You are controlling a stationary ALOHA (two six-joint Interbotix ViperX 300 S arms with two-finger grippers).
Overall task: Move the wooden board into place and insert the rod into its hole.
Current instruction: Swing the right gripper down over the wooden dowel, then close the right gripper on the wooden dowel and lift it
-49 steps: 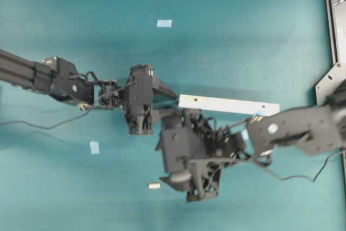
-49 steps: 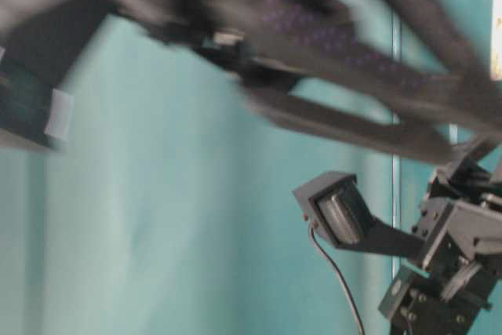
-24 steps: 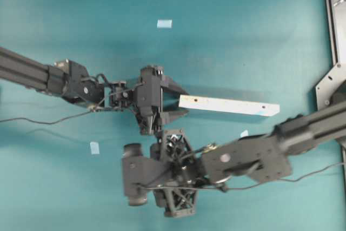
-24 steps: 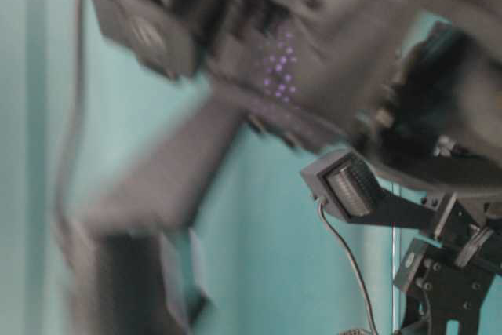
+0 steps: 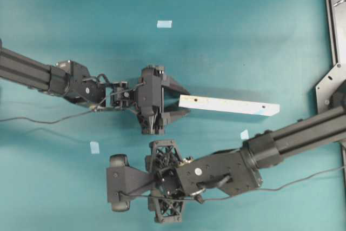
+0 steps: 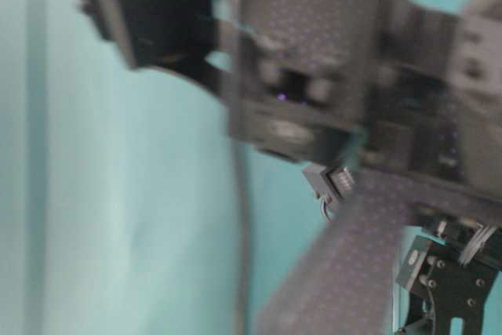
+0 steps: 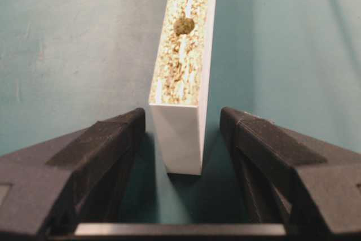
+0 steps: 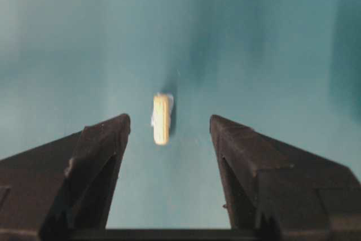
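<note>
left gripper point(image 7: 180, 156) spread wide, fingers point(image 7: 104, 145) straddling the wooden board point(image 7: 183, 83) end without touching, right gripper point(image 8: 168, 139) parted around the rod point(image 8: 161, 118) lying on the desk point(image 8: 254, 38) — centre first, then squeeze.

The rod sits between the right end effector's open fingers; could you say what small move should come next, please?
Probably lower the right end effector and close: the rod lies centred ahead of the open fingers, untouched on the table.
</note>
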